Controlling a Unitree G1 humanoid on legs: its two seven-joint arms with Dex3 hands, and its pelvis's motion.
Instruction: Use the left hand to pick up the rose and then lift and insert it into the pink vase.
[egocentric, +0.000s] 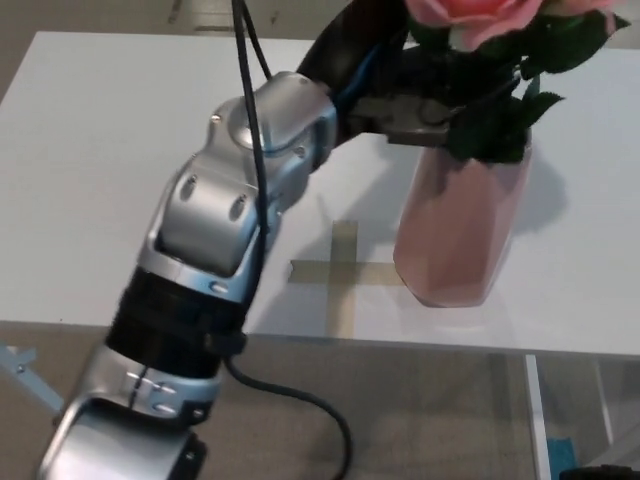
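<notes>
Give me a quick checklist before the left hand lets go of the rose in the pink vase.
1. Rose over the pink vase: ok, bloom and leaves sit right above the mouth.
2. Stem inside the vase: cannot tell, leaves and hand cover the opening.
3. Left hand holding the rose: ok, it is closed among the leaves at the rim.
4. Vase upright on the white table: ok.
5. Vase clear of the table edge: not ok, it stands close to the near edge.
6. Right hand out of the way: ok, not in view.
</notes>
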